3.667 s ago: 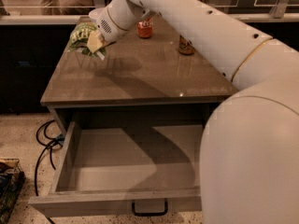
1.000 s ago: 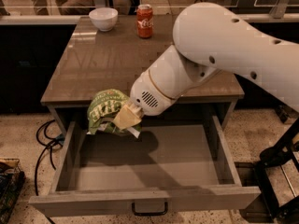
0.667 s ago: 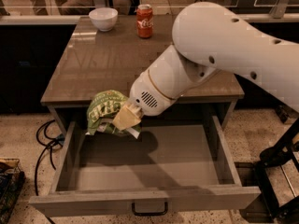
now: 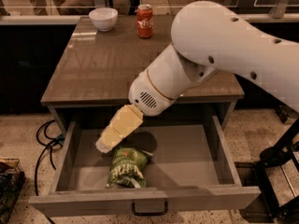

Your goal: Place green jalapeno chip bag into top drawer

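The green jalapeno chip bag (image 4: pixel 127 168) lies on the grey floor of the open top drawer (image 4: pixel 140 199), near its front, left of centre. The drawer's dark handle (image 4: pixel 149 212) shows on the front panel. My gripper (image 4: pixel 105 146) hangs over the drawer's left half, just above and left of the bag's top edge. It is open and holds nothing. The big white arm (image 4: pixel 219 45) reaches in from the right, over the table's front edge.
On the brown tabletop (image 4: pixel 103 69) a white bowl (image 4: pixel 103 18) and a red soda can (image 4: pixel 145 20) stand at the back. Black cables (image 4: pixel 44 134) lie on the floor at the left. A black metal frame (image 4: pixel 275 171) stands to the right of the drawer.
The bag was held in my gripper above the drawer's back left. Now it has been let go and lies on the drawer floor, and my gripper has stayed about where it was.
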You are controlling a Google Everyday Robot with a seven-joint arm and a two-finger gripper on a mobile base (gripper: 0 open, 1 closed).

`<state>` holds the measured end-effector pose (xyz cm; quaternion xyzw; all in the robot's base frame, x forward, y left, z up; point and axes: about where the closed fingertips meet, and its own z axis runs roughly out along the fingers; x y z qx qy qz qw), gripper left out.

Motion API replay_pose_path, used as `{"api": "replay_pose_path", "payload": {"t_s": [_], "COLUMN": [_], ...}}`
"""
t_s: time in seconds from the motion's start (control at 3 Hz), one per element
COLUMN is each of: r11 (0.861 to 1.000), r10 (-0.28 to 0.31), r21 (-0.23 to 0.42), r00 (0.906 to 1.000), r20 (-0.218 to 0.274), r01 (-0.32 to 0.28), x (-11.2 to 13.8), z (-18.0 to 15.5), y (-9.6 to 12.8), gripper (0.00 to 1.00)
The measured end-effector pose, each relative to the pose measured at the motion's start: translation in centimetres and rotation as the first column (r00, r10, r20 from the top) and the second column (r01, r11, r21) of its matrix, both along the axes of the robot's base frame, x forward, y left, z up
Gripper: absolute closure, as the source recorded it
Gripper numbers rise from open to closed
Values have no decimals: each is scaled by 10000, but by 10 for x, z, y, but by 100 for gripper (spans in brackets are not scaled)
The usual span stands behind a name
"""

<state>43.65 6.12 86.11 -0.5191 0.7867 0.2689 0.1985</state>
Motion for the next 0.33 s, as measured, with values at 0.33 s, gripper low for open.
{"api": "replay_pose_path", "payload": {"t_s": [0.33], "r11": [10000], "r10": [0], "r21": [0], "r00": [10000], "r20": [0], "r01": [0], "x": [0], "z": [0], "y": [0], "gripper": [0]}}
